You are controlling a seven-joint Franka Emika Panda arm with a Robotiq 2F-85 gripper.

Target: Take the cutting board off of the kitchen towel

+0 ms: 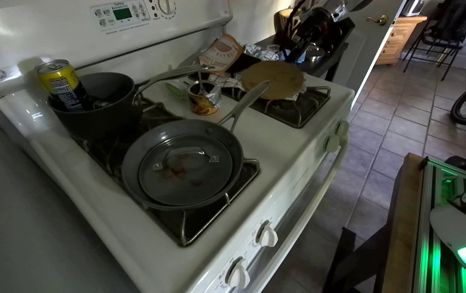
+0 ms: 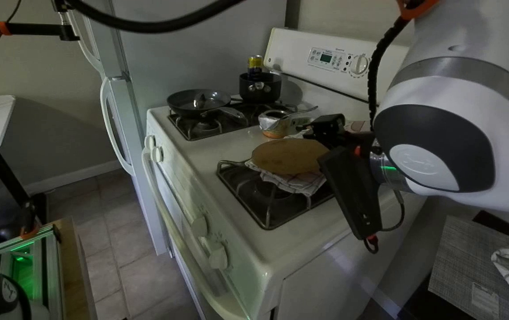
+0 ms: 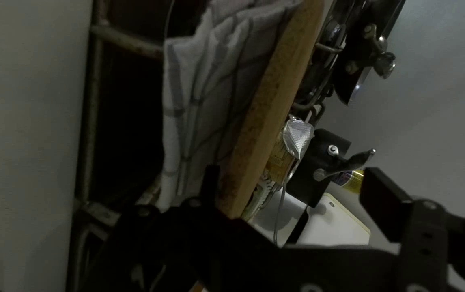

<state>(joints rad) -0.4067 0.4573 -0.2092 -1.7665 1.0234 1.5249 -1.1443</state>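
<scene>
Resting on the near dark metal burner grate [image 2: 272,200] of a white enamel stove [image 2: 308,231], as listed from an exterior view: one cutting board [image 2: 285,155], thin, tan, wooden, rounded in outline. Beneath it: one kitchen towel [image 2: 296,182], whitish cloth, dark check lines, rumpled, showing past the board's near edge. Far left on the same stove: one large round grey frying pan [image 2: 181,109], not part of the job.

Progress: approach judged nearly complete; removal not yet done, board and towel stacked. Left to do, by judgement: secure the board's edge, raise it, carry it clear of the cloth. No destination named.

Arm: one white and grey jointed robot arm [image 2: 459,146], reaching in from the right, its black two-fingered gripper [image 3: 293,178] directed at the board's right edge from the side. Roll: turned sideways, one finger low, one high.

Jaws: spread, apparently holding nothing. In the wrist view the board's edge shows between them, just beside the lower finger [image 3: 211,186], which lies on the towel side; the upper finger [image 3: 382,202] stands well apart. Contact between lower finger and board or cloth: cannot be told.
</scene>
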